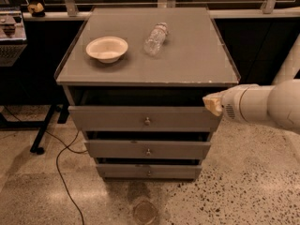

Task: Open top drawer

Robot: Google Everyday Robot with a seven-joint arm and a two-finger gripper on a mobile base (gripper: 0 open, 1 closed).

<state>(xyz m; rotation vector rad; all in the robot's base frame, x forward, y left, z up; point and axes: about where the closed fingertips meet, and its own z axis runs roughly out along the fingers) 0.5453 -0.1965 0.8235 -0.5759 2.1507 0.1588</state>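
Grey cabinet top [187, 60] centre frame, carrying shallow white bowl [107, 48] and clear plastic bottle [155, 38] on its side; speckled stone floor [248, 182] below, black cable [61, 172] lower left. Wide grey wooden top drawer [112, 118] mid-frame, dark gap above its front. Tan-tipped gripper [212, 104] at drawer's upper right corner, white arm [262, 108] cut off right; grip state unreadable.

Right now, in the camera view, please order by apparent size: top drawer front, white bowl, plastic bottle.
Top drawer front
White bowl
Plastic bottle, close to the bowl, farther back: unsure
The gripper is at the drawer's right end.
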